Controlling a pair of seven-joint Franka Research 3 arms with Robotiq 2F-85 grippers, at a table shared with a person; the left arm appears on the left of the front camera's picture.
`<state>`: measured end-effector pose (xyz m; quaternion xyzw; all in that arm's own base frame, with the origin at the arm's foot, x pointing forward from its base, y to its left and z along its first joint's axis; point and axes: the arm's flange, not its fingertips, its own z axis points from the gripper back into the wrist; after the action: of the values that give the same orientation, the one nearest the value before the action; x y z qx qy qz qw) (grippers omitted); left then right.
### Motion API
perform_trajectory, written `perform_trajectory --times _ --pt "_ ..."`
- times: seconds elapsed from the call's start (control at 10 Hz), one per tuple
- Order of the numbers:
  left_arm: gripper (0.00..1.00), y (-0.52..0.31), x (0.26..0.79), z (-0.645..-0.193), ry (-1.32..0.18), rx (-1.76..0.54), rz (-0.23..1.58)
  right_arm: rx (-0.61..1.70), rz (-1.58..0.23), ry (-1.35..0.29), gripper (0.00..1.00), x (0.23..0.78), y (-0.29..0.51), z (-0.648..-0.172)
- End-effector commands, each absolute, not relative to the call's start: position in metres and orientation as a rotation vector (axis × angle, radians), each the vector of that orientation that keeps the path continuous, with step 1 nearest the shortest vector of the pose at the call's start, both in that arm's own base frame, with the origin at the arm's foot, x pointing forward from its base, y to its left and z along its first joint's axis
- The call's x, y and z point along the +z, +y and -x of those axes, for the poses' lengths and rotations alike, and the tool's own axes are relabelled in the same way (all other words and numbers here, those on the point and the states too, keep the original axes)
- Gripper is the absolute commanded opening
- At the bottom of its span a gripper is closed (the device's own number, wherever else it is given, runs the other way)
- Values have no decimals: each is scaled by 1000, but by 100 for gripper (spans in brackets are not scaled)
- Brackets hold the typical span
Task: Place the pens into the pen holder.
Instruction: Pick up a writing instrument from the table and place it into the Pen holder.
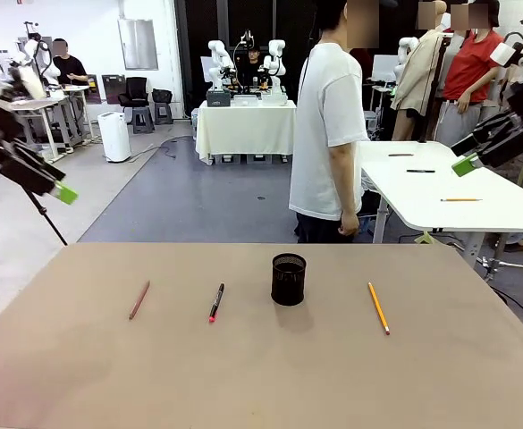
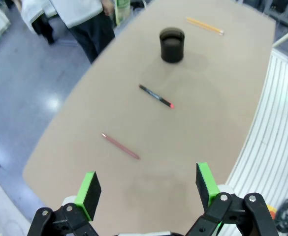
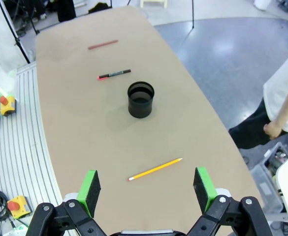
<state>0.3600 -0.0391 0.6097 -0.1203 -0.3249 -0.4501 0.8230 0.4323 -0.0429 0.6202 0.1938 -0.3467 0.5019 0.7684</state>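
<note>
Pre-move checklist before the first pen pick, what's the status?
1. left gripper fingers apart, nothing between: ok.
2. right gripper fingers apart, nothing between: ok.
3. pen holder upright, mouth unobstructed: ok.
4. dark red pen, black pen, yellow pencil flat on the table, apart from each other: ok.
5. person's hand off the table: ok.
</note>
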Motion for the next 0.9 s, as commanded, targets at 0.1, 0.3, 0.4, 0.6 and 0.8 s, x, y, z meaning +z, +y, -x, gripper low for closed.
perform_trajectory --times 0.1,0.3,0.4,0.6,0.8 --pt "100 -99 604 -363 -480 -783 164 1091 -420 -754 100 621 -43 -432" --pt "100 -125 581 -379 -434 -606 51 1091 -420 -754 100 621 -43 -432" --pt "100 -135 566 -391 -417 -566 11 1091 -420 -754 100 621 -43 -432" --pt "100 -140 546 -416 -393 -515 3 1091 -420 -754 100 621 -43 -432" --pt "100 -138 541 -403 -409 -547 14 1091 -420 -754 100 621 -43 -432"
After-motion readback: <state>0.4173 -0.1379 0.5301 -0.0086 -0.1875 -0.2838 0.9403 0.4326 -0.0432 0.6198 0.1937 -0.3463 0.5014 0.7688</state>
